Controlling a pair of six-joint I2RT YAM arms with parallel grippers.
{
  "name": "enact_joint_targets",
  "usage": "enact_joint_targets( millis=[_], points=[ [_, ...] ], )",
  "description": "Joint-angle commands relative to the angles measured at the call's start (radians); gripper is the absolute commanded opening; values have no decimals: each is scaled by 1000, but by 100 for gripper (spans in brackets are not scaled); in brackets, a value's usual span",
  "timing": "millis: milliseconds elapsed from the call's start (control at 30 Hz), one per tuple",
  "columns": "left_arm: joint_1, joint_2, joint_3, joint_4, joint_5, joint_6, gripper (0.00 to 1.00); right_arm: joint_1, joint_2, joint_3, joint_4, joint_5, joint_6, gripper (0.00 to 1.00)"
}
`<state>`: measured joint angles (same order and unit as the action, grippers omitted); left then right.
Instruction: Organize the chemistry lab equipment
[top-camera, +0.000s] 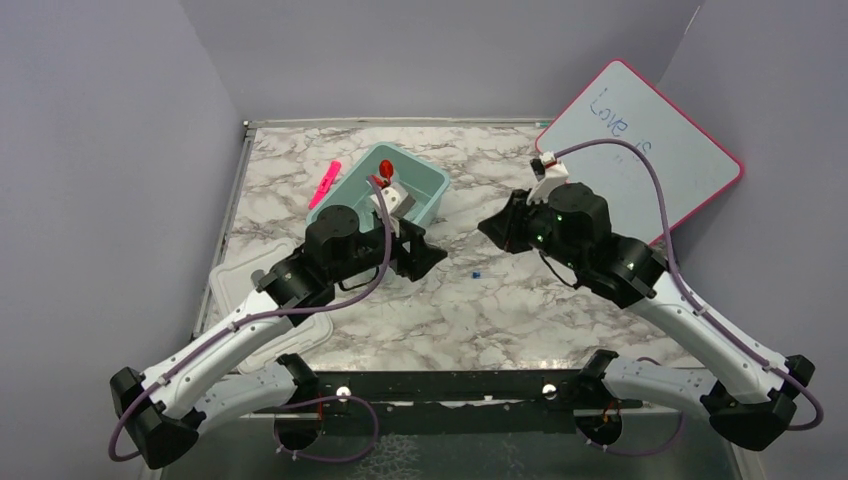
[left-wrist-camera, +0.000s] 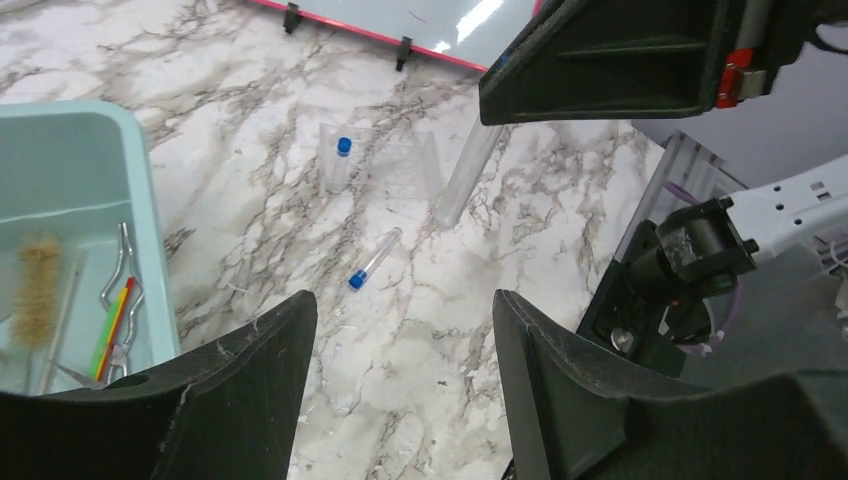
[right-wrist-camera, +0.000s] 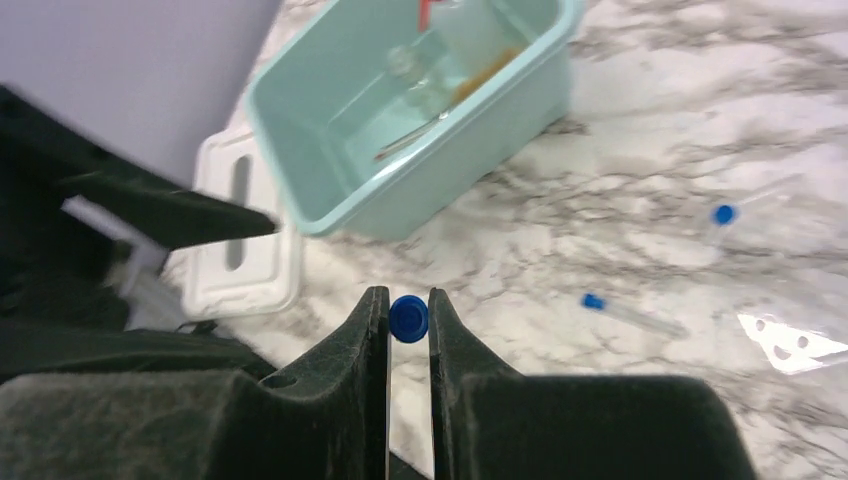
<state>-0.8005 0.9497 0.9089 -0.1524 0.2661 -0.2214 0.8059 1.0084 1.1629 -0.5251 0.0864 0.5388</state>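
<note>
My right gripper (right-wrist-camera: 408, 320) is shut on a clear tube with a blue cap (right-wrist-camera: 408, 318), held above the marble right of the teal bin (top-camera: 436, 180). The left wrist view shows that tube (left-wrist-camera: 465, 175) hanging from the right gripper's fingers (left-wrist-camera: 620, 60). My left gripper (left-wrist-camera: 405, 330) stands open over bare marble beside the bin, nothing between its fingers. In the bin lie a tan brush (left-wrist-camera: 38, 290), metal tongs (left-wrist-camera: 120, 265), a green-handled tool (left-wrist-camera: 112, 320) and a red-bulbed dropper (top-camera: 387, 167). One more blue-capped tube lies on the table, and another stands in a clear rack.
A white lid (top-camera: 230, 290) lies at the table's left edge under my left arm. The pink marker (top-camera: 325, 183) lies left of the bin. The pink-framed whiteboard (top-camera: 650, 150) leans at the back right. The clear plastic rack with holes (right-wrist-camera: 790, 340) stands near the loose tube.
</note>
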Motion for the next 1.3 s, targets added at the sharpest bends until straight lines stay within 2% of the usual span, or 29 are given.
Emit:
enact_joint_targets(
  millis=[0,233,333,467,900,1133,1267],
  points=[
    [0,-66,19,-48,-122,-41,68,3,10,-52,-11,357,-57,10],
    [0,-87,-12,-25,-65,-56,69,2,62,-205,123,628,-76,10],
    [0,-79,-9,-22,-44,-63,69,0,98,-278,186,699,-57,10],
    [0,-73,-22,-1,-27,-73,69,-28,150,-364,330,684,-75,10],
    [0,-101,-86,37,-39,-67,69,-169,303,-465,693,576,-152,9],
    [0,-96,-79,26,-56,-56,69,-180,374,-458,734,545,-161,9],
    [0,-94,-80,25,-60,-56,69,-179,350,-486,715,558,-127,8]
  ],
)
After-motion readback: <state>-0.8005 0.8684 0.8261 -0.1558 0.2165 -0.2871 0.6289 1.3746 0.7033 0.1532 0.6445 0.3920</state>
